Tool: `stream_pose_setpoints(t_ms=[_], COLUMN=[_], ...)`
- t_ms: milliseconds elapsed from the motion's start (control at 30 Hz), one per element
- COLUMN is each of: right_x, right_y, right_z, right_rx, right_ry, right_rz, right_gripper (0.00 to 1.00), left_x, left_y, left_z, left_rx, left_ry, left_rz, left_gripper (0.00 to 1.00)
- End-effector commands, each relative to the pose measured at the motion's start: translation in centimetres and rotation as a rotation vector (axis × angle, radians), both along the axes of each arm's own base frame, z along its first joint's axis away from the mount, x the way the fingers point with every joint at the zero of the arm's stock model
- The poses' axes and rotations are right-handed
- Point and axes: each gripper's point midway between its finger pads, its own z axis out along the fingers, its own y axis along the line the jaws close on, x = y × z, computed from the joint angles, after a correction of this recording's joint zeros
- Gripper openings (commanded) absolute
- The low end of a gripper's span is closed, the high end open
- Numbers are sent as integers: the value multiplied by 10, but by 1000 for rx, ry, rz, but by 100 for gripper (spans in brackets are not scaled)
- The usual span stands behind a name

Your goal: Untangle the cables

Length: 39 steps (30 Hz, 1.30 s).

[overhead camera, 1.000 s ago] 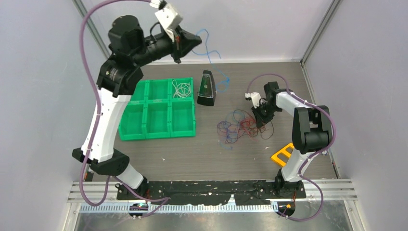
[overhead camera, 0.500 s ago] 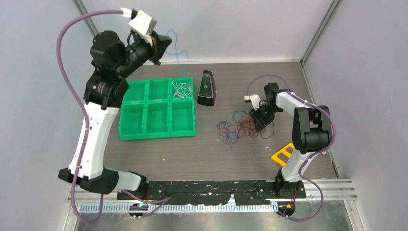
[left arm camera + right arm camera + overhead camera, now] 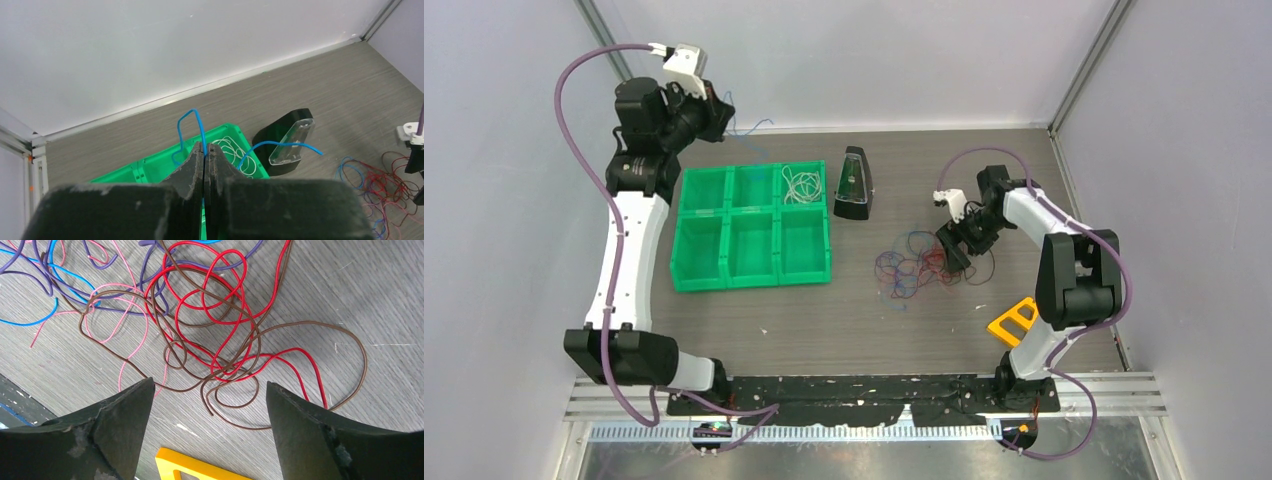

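Left gripper (image 3: 205,150): closed on a blue cable (image 3: 197,120), raised high over the far-left corner, just beyond the back row of the green tray (image 3: 724,282).
Blue cable: pinched between the shut fingers. One bend rises above the fingertips and the free end trails right, toward the black wedge-shaped object (image 3: 854,185). It appears clear of the other strands.
Right gripper: (image 3: 210,385) jaws spread wide, holding nothing, low over the right edge of the tangle (image 3: 916,265).
Tangle: lies flat on the tabletop (image 3: 844,320), right of the tray and near the black object, with the yellow piece (image 3: 1014,320) on its near-right side.
Strands under the right gripper: red cable (image 3: 220,305) and brown cable (image 3: 310,330) loop through each other between the two fingers. A pink cable (image 3: 135,315) and a purple cable (image 3: 150,270) cross further left.
White cable: (image 3: 801,185) coiled in the back-right compartment of the tray. The other compartments look empty.
Key relation: the tray lies below and to the near-right of the left gripper, so the blue cable would have to travel that way and down. The tangle is well apart from that arm and directly beneath the right one.
Stage, as judged: one strand freed and ready for a compartment. Several remain knotted.
Risk: the red and brown loops interlock, so closing there may catch both.
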Motion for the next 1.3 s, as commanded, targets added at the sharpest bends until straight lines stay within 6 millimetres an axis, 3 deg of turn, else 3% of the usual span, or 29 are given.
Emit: stream_pose_setpoints(t_ms=[0,133,400,533,633,767,833,867,933,1033,1167,1267], right_x=[10,15,18,15,13,11,12,12,14,17,17,14], right_y=[1,-4,-6,-2,1,7,11,11,14,15,15,17], right_z=[22,26,32,35,38,41,42,42,41,38,35,32], right_rx=[19,3,25,51,73,108,128,135,150,152,151,161], right_ry=[-64,-78,-53,-42,-35,-32,-26,-20,-16,-8,20,46], right_rz=[4,-2,-9,6,15,12,3,-10,-27,-53,-102,-126], right_gripper=[92,98,100,100,100,98,97,97,95,92,88,86], left_x=[25,39,55,58,51,36,19,8,-20,-57,-91,-107], left_y=[15,22,35,32,28,13,-6,-19,-63,-125,-216,-265], left_z=[-10,-60,-198,-242,-231,-167,-133,-121,-112,-123,-160,-189], left_rx=[-11,29,83,142,153,120,104,118,174,216,223,223], left_ry=[-15,97,403,528,563,390,293,258,219,235,348,426], left_rz=[-12,-33,-3,-14,-33,-119,-217,-271,-429,-631,-825,-896], left_gripper=[0,0,0,21,46,69,88,89,87,78,64,60])
